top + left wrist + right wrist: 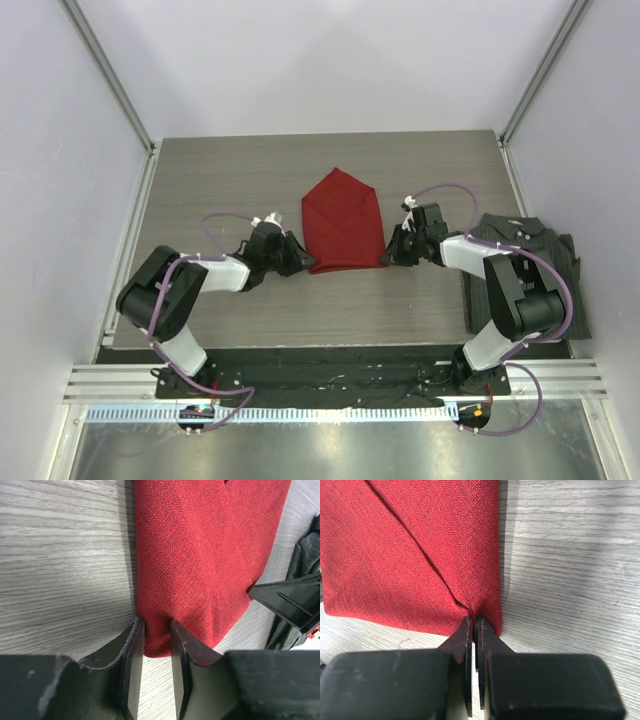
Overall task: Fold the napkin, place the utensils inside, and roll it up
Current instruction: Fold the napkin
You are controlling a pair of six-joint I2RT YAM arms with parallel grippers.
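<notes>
The deep-red napkin (pixel 343 222) lies on the table, folded with its sides turned in and a point at the far end. My left gripper (pixel 297 262) is at its near-left corner; in the left wrist view the gripper (pixel 157 625) is open, its jaws a small gap apart with the corner of the napkin (pixel 200 555) between the tips. My right gripper (pixel 392 252) is at the near-right corner; in the right wrist view the gripper (pixel 474 620) is shut on the edge of the napkin (pixel 410 555) beside a diagonal fold. No utensils are in view.
A dark pinstriped shirt (pixel 525 270) lies folded at the table's right edge, partly beneath my right arm; it also shows in the left wrist view (pixel 302 565). Bare wood-grain table (pixel 220 180) surrounds the napkin. White walls stand on three sides.
</notes>
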